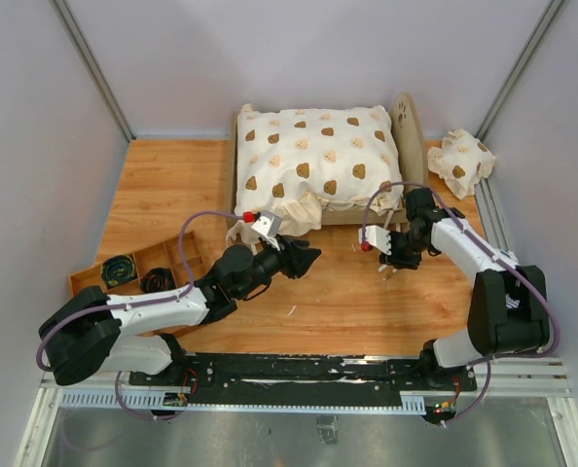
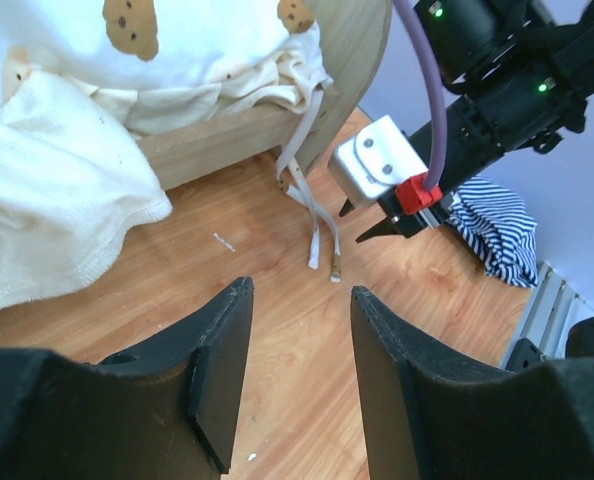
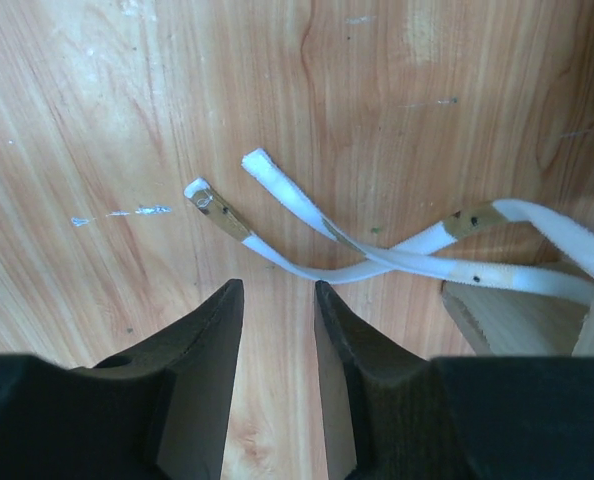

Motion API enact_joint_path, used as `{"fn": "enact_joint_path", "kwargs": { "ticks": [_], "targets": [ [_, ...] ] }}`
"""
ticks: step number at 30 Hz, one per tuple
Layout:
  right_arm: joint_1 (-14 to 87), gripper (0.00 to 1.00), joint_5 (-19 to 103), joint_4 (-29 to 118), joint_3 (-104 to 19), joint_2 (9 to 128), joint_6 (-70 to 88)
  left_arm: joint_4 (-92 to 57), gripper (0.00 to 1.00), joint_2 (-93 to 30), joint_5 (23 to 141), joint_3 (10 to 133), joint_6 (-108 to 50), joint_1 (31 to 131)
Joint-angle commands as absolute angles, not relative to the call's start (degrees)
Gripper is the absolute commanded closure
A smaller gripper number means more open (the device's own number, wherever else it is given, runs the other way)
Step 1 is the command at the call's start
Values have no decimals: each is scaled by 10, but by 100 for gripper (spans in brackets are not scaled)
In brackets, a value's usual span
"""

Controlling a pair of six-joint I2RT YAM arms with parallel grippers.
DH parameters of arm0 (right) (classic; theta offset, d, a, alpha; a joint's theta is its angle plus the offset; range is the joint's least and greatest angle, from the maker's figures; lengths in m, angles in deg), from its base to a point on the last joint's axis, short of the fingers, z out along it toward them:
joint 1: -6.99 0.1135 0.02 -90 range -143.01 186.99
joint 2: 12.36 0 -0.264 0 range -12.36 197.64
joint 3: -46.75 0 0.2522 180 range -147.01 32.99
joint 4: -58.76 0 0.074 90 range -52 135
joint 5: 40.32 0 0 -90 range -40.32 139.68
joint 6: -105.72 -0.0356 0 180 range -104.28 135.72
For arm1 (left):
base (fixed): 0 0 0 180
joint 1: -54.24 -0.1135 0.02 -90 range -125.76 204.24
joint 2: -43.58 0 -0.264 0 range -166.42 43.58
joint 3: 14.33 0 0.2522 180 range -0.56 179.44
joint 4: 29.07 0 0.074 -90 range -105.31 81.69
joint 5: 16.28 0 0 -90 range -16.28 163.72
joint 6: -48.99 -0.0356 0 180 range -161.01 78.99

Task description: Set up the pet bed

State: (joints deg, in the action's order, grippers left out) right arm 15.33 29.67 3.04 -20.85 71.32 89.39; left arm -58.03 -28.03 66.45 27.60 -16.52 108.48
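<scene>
The bed (image 1: 407, 122) sits at the far middle of the table (image 1: 338, 302), with its tall end on the right. A cream cover (image 1: 313, 156) with bears lies over it and hangs off the near left corner. A small pillow (image 1: 461, 161) is far right, apart from the bed. The left gripper (image 2: 302, 292) is by the bed's near side, partly open, holding nothing. The right gripper (image 3: 277, 288) points down at the table, also partly open, holding nothing. Two white ties (image 3: 287, 190) lie crossed just past its tips.
</scene>
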Motion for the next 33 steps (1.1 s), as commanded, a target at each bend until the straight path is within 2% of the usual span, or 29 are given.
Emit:
{"fn": "enact_joint_path", "kwargs": {
  "ticks": [1,19,23,28,33],
  "targets": [
    [141,65,279,10,-219,726,971,-589,51,-259,658,265,-167,1088],
    [147,68,314,50,-184,784,1012,-589,49,-245,682,258,-140,1088],
    [153,75,341,50,-179,807,1011,-589,48,-238,674,252,-143,1087],
    [156,99,344,40,-181,776,1002,-589,48,-230,668,248,-145,1087],
    [149,100,336,45,-185,705,939,-590,48,-238,667,250,-139,1087]
  ]
}}
